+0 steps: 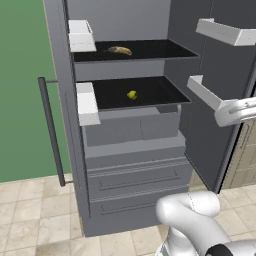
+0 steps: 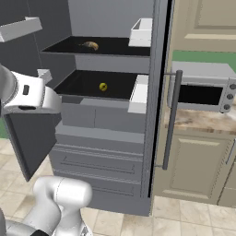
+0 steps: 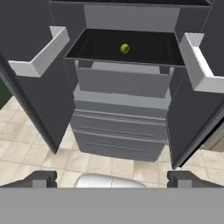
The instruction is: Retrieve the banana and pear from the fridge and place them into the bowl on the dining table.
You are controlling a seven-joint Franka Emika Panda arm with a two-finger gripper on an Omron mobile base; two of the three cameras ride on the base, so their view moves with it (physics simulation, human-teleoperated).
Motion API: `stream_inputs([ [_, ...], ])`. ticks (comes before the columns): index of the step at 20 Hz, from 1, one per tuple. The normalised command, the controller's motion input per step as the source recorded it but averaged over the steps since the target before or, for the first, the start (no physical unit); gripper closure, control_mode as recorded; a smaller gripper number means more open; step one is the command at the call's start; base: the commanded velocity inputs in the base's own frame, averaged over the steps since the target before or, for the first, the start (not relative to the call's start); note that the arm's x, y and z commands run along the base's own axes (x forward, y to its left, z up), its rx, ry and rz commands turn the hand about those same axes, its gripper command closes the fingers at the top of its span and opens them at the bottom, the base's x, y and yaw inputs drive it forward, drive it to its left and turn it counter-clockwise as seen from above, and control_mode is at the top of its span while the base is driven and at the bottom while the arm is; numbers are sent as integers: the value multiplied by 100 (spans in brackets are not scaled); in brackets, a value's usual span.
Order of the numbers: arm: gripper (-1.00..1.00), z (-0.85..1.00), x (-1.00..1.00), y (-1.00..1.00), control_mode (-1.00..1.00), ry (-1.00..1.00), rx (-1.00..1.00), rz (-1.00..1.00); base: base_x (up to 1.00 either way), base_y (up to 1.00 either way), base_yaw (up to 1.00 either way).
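From the left base view, the fridge [image 1: 135,145] stands in front of me with both doors swung wide. The banana [image 1: 120,50] lies on the upper black shelf, toward its left half, and the pear [image 1: 132,94] sits near the middle of the shelf below. White door bins [image 1: 82,36] hang on each door.

From the right base view, the same two fruits show: the banana [image 2: 91,45] up on the top shelf, the pear [image 2: 103,86] on the lower one. To the right of the fridge, a microwave [image 2: 200,90] rests on the beige cabinet bench.

In the hand view, I look straight at the lower shelf, with the pear [image 3: 124,48] well ahead of me and above the two bottom drawers [image 3: 118,135]. My end effector [image 3: 112,179] has its fingers spread wide apart and holds nothing.

I judge the fetching step has only begun: both fruits are untouched in the fridge. The next move calls for reaching forward and down to the lower shelf, bringing my fingers either side of the pear, then closing gently on so small and round a thing.
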Motion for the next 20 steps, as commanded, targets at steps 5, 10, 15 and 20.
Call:
stream_inputs([
  [5, -100, -4, 0, 0, -100, 0, 0, 0, 0, 0, 0],
  [10, -100, -1, 2, 0, 100, 0, 0, 0, 29, 0, 0],
  [15, -100, 0, 0, 0, 100, 0, 0, 0, 60, 1, 0],
  [20, -100, 0, 0, 0, 100, 0, 0, 0, 86, 15, 0],
])
